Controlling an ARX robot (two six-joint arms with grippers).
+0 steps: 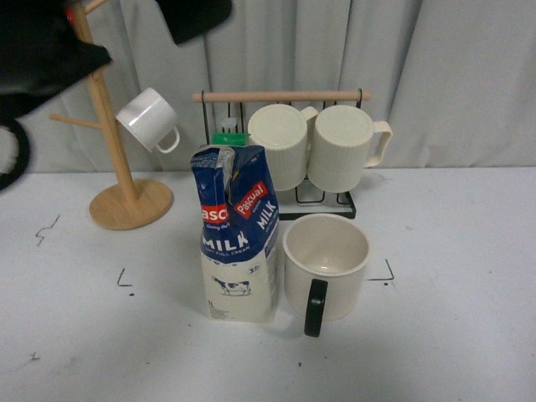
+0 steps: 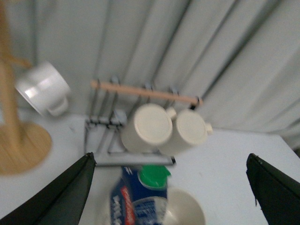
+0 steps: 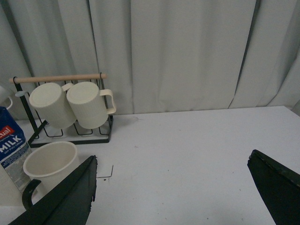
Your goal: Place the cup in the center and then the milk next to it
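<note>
Cup (image 1: 327,266): upright on the table (image 1: 452,335) inside the corner-marked center (image 1: 251,331), handle pointing to 6 o'clock toward me; smooth cream glaze, glossy dark handle, wide open mouth.
Milk (image 1: 237,237): standing at the cup's 9 o'clock, just beside it, perhaps touching; boxy carton, blue printed top, cream lower half, green cap (image 1: 229,138).
Left hand (image 2: 171,187): fingers spread wide, holding nothing, high up to the left, away from the carton.
Right hand (image 3: 173,192): fingers wide apart, empty, back toward me and to the right of the cup.
Step in hand: both things look placed; I judge the good move is keeping my left hand clear, so a finger doesn't clip the tall carton.
Behind, 12 o'clock: wire rack (image 1: 289,197) with wooden bar, two ribbed cream mugs (image 1: 314,151).
At 10 o'clock: wooden mug tree (image 1: 117,167) with a small white cup (image 1: 149,120).
</note>
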